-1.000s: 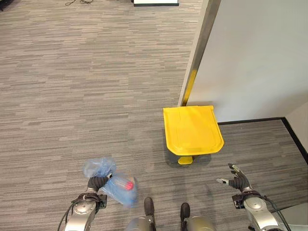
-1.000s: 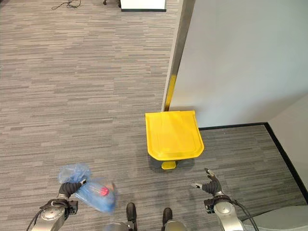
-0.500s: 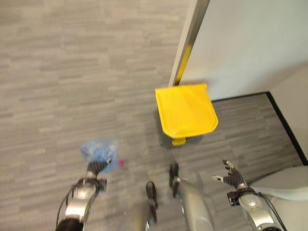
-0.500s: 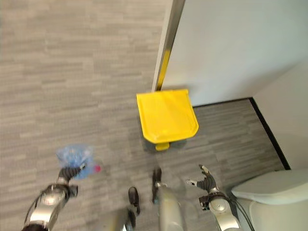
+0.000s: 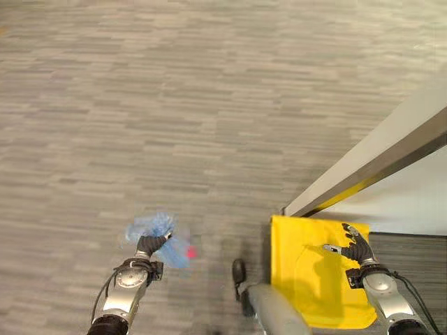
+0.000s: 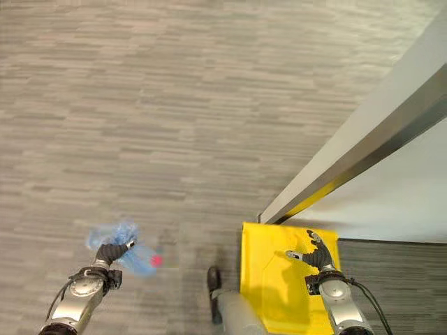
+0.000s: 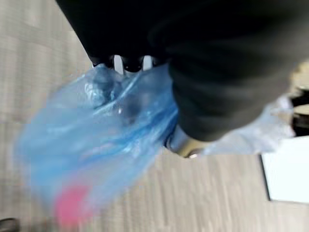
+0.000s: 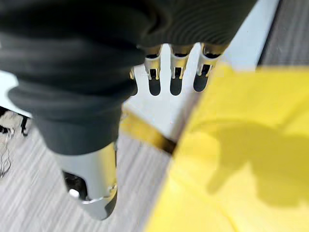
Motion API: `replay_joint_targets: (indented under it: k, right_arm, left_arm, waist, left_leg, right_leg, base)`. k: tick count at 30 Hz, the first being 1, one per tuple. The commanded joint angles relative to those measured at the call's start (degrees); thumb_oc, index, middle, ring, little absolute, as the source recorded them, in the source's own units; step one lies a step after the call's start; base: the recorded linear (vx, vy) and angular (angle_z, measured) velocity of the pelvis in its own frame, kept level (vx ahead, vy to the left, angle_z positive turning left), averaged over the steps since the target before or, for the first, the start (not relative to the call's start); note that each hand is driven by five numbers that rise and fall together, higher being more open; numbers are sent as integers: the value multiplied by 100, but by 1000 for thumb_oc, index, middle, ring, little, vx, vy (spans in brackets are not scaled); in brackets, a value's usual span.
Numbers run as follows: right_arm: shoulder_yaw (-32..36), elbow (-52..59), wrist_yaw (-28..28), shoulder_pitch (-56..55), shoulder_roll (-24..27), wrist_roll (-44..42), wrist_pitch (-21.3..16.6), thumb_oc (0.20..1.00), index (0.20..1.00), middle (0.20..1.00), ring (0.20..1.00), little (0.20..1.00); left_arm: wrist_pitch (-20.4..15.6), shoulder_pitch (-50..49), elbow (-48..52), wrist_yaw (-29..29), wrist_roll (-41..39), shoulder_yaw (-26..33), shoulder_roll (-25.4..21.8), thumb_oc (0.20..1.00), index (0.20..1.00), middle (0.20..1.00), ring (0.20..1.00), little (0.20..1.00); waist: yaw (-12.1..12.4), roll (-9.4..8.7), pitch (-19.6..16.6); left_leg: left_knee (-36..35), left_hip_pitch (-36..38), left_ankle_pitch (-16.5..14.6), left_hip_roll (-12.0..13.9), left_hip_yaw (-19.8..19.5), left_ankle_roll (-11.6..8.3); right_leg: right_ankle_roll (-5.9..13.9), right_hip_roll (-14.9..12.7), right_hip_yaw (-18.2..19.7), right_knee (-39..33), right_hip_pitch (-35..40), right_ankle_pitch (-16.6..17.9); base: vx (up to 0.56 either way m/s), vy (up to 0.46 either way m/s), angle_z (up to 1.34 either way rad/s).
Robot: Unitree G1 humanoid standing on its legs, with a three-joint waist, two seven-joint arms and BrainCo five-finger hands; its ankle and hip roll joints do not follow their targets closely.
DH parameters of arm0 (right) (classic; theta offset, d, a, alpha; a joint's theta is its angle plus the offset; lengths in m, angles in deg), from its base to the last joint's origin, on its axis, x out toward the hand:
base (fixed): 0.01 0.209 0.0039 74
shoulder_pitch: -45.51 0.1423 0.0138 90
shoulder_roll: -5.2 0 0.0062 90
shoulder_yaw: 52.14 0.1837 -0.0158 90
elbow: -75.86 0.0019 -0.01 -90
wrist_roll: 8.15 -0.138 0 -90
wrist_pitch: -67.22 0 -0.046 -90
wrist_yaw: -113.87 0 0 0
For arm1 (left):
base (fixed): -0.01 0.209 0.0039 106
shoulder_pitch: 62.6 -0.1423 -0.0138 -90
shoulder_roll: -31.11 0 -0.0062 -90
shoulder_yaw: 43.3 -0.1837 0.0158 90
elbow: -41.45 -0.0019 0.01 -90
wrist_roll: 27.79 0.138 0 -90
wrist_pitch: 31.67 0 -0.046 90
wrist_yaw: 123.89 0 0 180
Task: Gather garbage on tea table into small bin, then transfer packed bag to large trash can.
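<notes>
Low at the left, over grey striped carpet (image 5: 174, 105): left hand (image 5: 148, 246) clenched round the gathered neck of a blue bag (image 5: 162, 241), fingers curled tight into the plastic. Bag held clear of the floor, bulging out beside the hand toward the right, with something pink-red (image 5: 190, 252) showing through the film. From the left wrist, the same translucent blue plastic (image 7: 96, 140) bunched just under the dark cover, fingers (image 7: 118, 63) buried in its folds and the pink blur (image 7: 72, 208) down at the sack's far end.

Further right, well apart from the bag: yellow bin (image 5: 314, 279) with lid closed, standing on the carpet at the foot of a metal post (image 5: 370, 171) striped yellow near its base. Pale wall (image 5: 405, 202) behind the post, dark skirting along its bottom edge.

At the right, above the yellow lid: right hand (image 5: 353, 246) empty, fingers spread and relaxed, thumb held out to the side, not seen touching the lid. From the right wrist, straight fingers (image 8: 176, 72) in a row over the lid's (image 8: 241, 159) edge, shadow cast on the yellow surface.
</notes>
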Motion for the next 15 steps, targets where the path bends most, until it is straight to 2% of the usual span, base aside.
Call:
replay_joint_targets:
  k: [1, 2, 3, 6, 7, 9, 10, 11, 12, 13, 14, 15]
  right_arm:
    - [-45, 18, -25, -249, 128, -95, -27, 1000, 1000, 1000, 1000, 1000]
    - [-57, 20, -10, -240, 91, -70, 1, 1000, 1000, 1000, 1000, 1000]
    - [-125, -1, 42, -226, -15, 12, 41, 1000, 1000, 1000, 1000, 1000]
    - [-176, -23, 60, -181, -87, 77, 71, 1000, 1000, 1000, 1000, 1000]
    - [-216, -62, 101, -153, -165, 129, 92, 1000, 1000, 1000, 1000, 1000]
    - [-254, -100, 140, -154, -226, 186, 105, 1000, 1000, 1000, 1000, 1000]
    - [-263, -128, 149, -159, -251, 186, 103, 1000, 1000, 1000, 1000, 1000]
    - [-293, -176, 150, -187, -266, 155, 93, 1000, 1000, 1000, 1000, 1000]
    - [-294, -176, 150, -185, -271, 155, 93, 1000, 1000, 1000, 1000, 1000]
    - [-312, -166, 163, -241, -269, 132, 49, 1000, 1000, 1000, 1000, 1000]
    - [-304, -162, 149, -278, -263, 125, 38, 1000, 1000, 1000, 1000, 1000]
    - [-286, -151, 153, -300, -276, 108, 19, 1000, 1000, 1000, 1000, 1000]
  left_arm:
    - [-281, 75, 230, -14, -110, 153, -25, 200, 200, 200, 200, 200]
    - [-267, 63, 238, -1, -93, 157, -44, 200, 200, 200, 200, 200]
    - [-260, -22, 284, -1, -46, 246, -86, 200, 200, 200, 200, 200]
    - [-240, -101, 309, 11, 0, 295, -112, 200, 200, 200, 200, 200]
    - [-227, -159, 283, 25, 82, 325, -147, 200, 200, 200, 200, 200]
    - [-238, -162, 278, 22, 99, 330, -158, 200, 200, 200, 200, 200]
    - [-241, -155, 268, 24, 94, 333, -159, 200, 200, 200, 200, 200]
    - [-243, -139, 270, 17, 70, 300, -154, 200, 200, 200, 200, 200]
    - [-242, -139, 270, 17, 70, 302, -159, 200, 200, 200, 200, 200]
    - [-233, -214, 326, 31, 34, 292, -163, 200, 200, 200, 200, 200]
    - [-217, -253, 340, 29, 27, 293, -192, 200, 200, 200, 200, 200]
    - [-198, -266, 353, 29, 46, 307, -230, 200, 200, 200, 200, 200]
  waist:
    - [-30, 157, 0]
    - [-4, 109, 1]
    - [63, -42, 12]
    - [145, -149, 50]
    - [219, -254, 98]
    - [236, -303, 201]
    - [238, -298, 219]
    - [300, -202, 256]
    - [292, -226, 245]
    - [410, -77, 202]
    - [497, 30, 105]
    - [557, 78, 61]
  left_leg:
    - [-208, 743, -53, 159, -36, 81]
    - [-221, 765, -94, 109, -59, 125]
    - [-290, 848, -206, -29, -63, 230]
    - [-283, 901, -211, -117, 22, 292]
    - [-207, 861, -194, -219, 114, 359]
    - [-147, 699, -47, -281, 133, 427]
    - [-159, 634, 27, -278, 132, 442]
    - [-288, 510, 269, -211, 145, 438]
    - [-305, 497, 299, -234, 144, 439]
    - [-573, 406, 552, -59, 166, 454]
    - [-802, 312, 796, 119, 151, 448]
    - [-870, 262, 859, 210, 146, 434]
  right_leg:
    - [1253, -738, -212, -371, -838, 340]
    - [1282, -737, -187, -435, -818, 384]
    - [1361, -721, -162, -631, -744, 489]
    - [1460, -718, -176, -841, -640, 598]
    - [1596, -724, -267, -1088, -570, 734]
    - [1751, -729, -215, -1035, -576, 830]
    - [1760, -736, -153, -930, -589, 771]
    - [1593, -668, -36, -524, -435, 464]
    - [1594, -689, -29, -527, -453, 475]
    - [1364, -617, -32, 351, -319, -19]
    - [1239, -590, 131, 1035, -62, -476]
    - [1224, -657, 185, 1344, 37, -564]
  base:
    - [-113, 61, -79]
    - [-152, 78, -102]
    - [-127, 62, -82]
    - [-131, 52, -53]
    - [-171, 30, -74]
    - [-244, 13, -63]
    - [-331, -3, -46]
    - [-247, -2, -1]
    - [-333, -23, -2]
    - [-250, -105, -13]
    - [-279, -161, -21]
    - [-154, -189, -34]
